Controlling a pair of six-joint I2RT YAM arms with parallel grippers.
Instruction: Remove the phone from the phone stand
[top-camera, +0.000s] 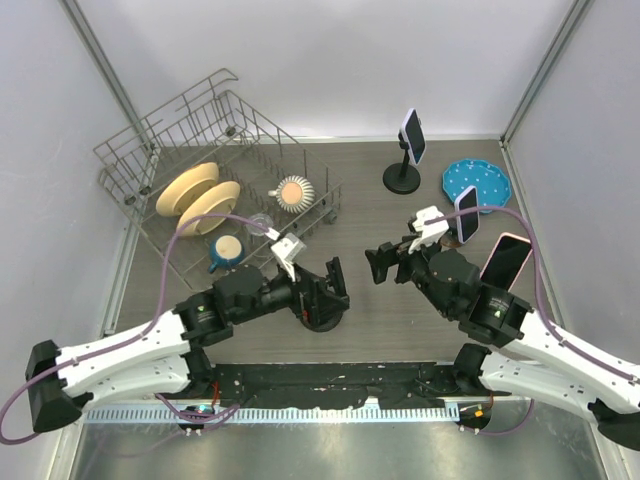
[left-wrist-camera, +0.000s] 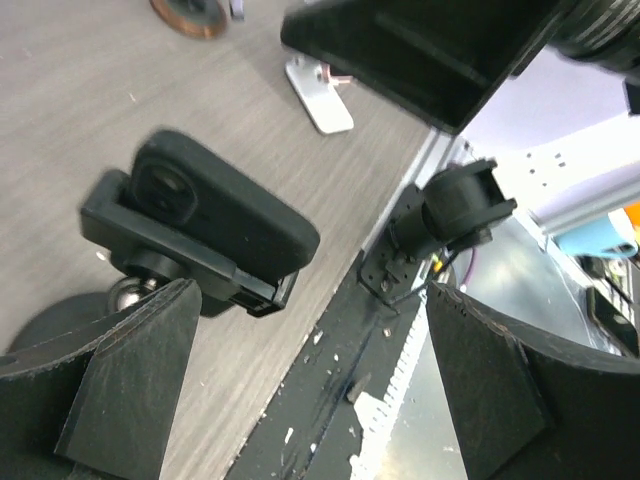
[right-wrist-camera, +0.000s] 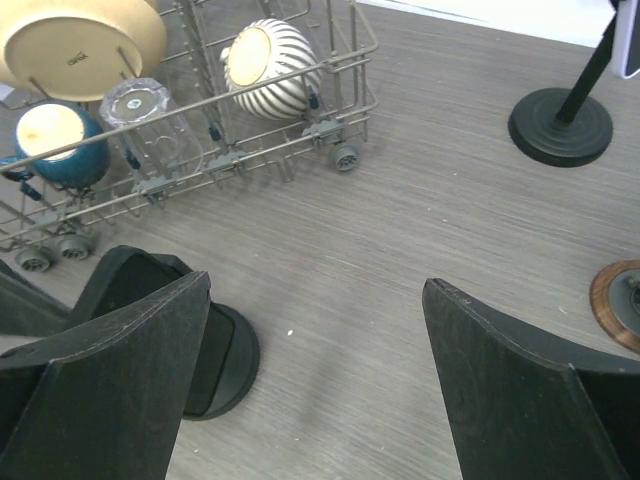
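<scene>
1. Two grippers face one empty phone (left-wrist-camera: 215, 215) stand; it sits close to the near edge of the desk (top-camera: 380, 330), about midway along that edge; I judge it the task's stand because both arms point at it.
2. The left gripper (left-wrist-camera: 312, 298) has its jaws spread full wide and holds nothing; it hangs just beside the stand, and no finger appears to touch it.
3. The relation that counts: in the left wrist view the stand's empty holder lies ahead of the open jaws and off toward the left-hand finger, not centred in the gap; its long axis runs slantwise across that gap, from upper left down to lower right; the jaws would likely need to shift that way and square up across the holder's narrow width before closing.
4. The right gripper (right-wrist-camera: 316, 282) is also wide open and empty; it stands to the right of the stand and apart from it; in its own view the stand's base shows low and behind the left-hand finger, so it is off line; the left arm is the nearer.
5. A phone (top-camera: 413, 135) stands on a tall stand (top-camera: 402, 180) at the far edge, well apart from both grippers.
</scene>
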